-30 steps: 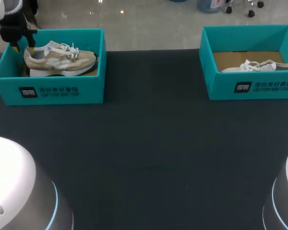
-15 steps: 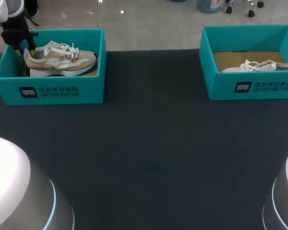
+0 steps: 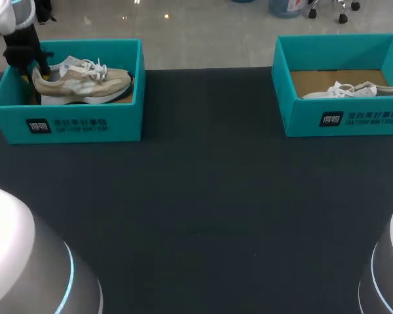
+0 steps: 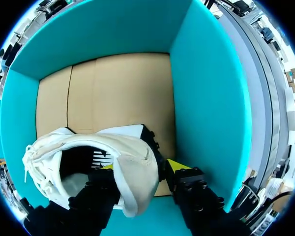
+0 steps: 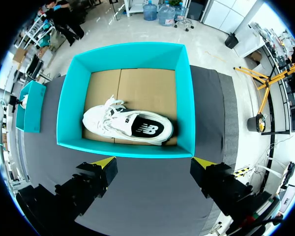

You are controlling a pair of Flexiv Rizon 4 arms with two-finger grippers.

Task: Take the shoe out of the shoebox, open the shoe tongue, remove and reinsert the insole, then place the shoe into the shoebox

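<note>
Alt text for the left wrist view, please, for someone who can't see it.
The left claw sits astride the heel of a cream shoe inside a teal shoebox; whether it grips the heel cannot be told. Bare cardboard floor shows ahead of the shoe.

The left box (image 3: 124,124) and the right box (image 3: 301,121) each carry dark print beside a dark logo square on the front wall; the insole (image 5: 148,129) bears a white logo.
</note>
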